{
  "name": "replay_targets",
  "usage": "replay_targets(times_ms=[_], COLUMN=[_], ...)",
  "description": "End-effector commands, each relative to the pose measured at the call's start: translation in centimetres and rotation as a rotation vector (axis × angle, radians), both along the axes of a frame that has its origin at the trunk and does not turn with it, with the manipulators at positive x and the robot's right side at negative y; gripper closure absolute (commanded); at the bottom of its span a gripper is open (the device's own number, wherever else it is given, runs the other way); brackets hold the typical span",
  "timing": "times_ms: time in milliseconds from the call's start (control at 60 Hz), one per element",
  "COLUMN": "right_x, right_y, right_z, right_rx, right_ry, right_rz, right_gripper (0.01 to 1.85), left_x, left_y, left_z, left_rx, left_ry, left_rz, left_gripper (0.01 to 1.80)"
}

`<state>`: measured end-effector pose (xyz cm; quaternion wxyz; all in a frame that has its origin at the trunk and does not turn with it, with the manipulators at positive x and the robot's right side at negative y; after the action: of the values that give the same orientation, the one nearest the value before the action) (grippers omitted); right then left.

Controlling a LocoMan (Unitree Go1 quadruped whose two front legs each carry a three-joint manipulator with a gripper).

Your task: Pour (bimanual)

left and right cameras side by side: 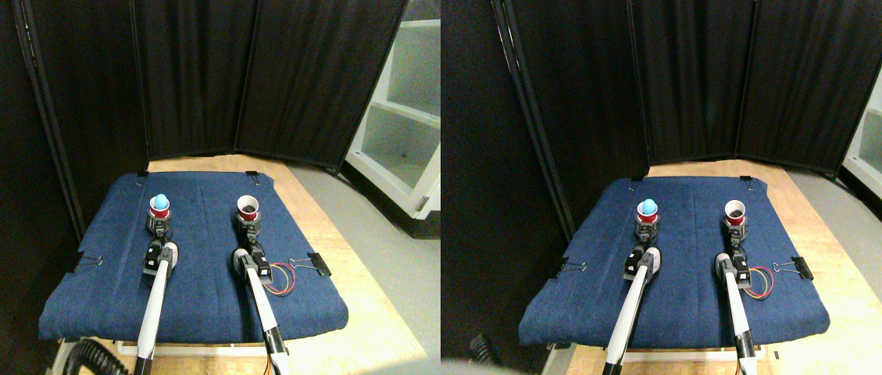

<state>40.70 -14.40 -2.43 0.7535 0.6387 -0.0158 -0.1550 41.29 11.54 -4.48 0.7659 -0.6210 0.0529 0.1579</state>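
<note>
Left gripper (158, 226) sits at the red cup with a blue ball (160, 207), right gripper (251, 226) at the dark-filled red cup (248, 208); grip on either, can't tell.

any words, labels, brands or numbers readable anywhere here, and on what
None can be read.
Left cup with the blue ball: no print visible.
Right cup: no print visible.
Blue cloth, black curtain, white shelf: plain.

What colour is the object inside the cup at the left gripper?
Light blue. It sits in the red cup at the left gripper, seen in the stereo pair view.
</note>
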Motion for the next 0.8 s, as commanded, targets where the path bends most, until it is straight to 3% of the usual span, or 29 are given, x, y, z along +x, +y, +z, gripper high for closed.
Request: replay_targets(times_ms=[17, 250, 283, 300, 333, 383, 400, 433, 517, 617, 800], right_x=[-0.2, -0.5, -0.5, -0.5, -0.6, -0.6, -0.6, -0.6, -0.7, -0.9, -1.2], right_y=[0.3, 0.4, 0.4, 0.4, 0.4, 0.2, 0.2, 0.2, 0.1, 0.1, 0.2], right_z=[-0.7, -0.5, -0.5, -0.5, -0.5, -0.5, -0.5, -0.4, -0.2, -0.1, 0.4], right_rx=[-0.006, 0.005, 0.006, 0.006, 0.037, 0.045, 0.045, 0.051, 0.082, 0.111, 0.104], right_ry=[0.040, 0.077, 0.078, 0.082, 0.096, 0.121, 0.121, 0.135, 0.152, 0.138, 0.124], right_rz=[0.001, -0.027, -0.025, -0.019, -0.012, 0.028, 0.028, 0.049, 0.074, 0.074, 0.101], right_gripper=[1.53, 1.52, 1.49, 1.36, 1.20, 0.92, 0.92, 0.85, 0.47, 0.34, 0.39], left_x=[-0.6, -0.8, -0.8, -0.8, -0.8, -1.1, -1.1, -1.1, -1.2, -1.4, -1.8], left_y=[0.4, 0.4, 0.4, 0.4, 0.4, 0.3, 0.3, 0.2, 0.1, 0.0, 0.0], left_z=[-1.9, -1.8, -1.8, -1.9, -1.8, -1.6, -1.6, -1.7, -1.7, -1.4, -1.0], left_rx=[0.051, 0.090, 0.093, 0.096, 0.105, 0.120, 0.120, 0.123, 0.153, 0.167, 0.149], left_ry=[0.079, 0.082, 0.083, 0.085, 0.096, 0.112, 0.112, 0.117, 0.128, 0.128, 0.108], left_rz=[0.022, 0.024, 0.025, 0.032, 0.041, 0.018, 0.018, 0.000, -0.026, -0.043, -0.041], left_gripper=[1.48, 1.48, 1.48, 1.48, 1.26, 0.69, 0.69, 0.49, 0.22, 0.26, 0.32])
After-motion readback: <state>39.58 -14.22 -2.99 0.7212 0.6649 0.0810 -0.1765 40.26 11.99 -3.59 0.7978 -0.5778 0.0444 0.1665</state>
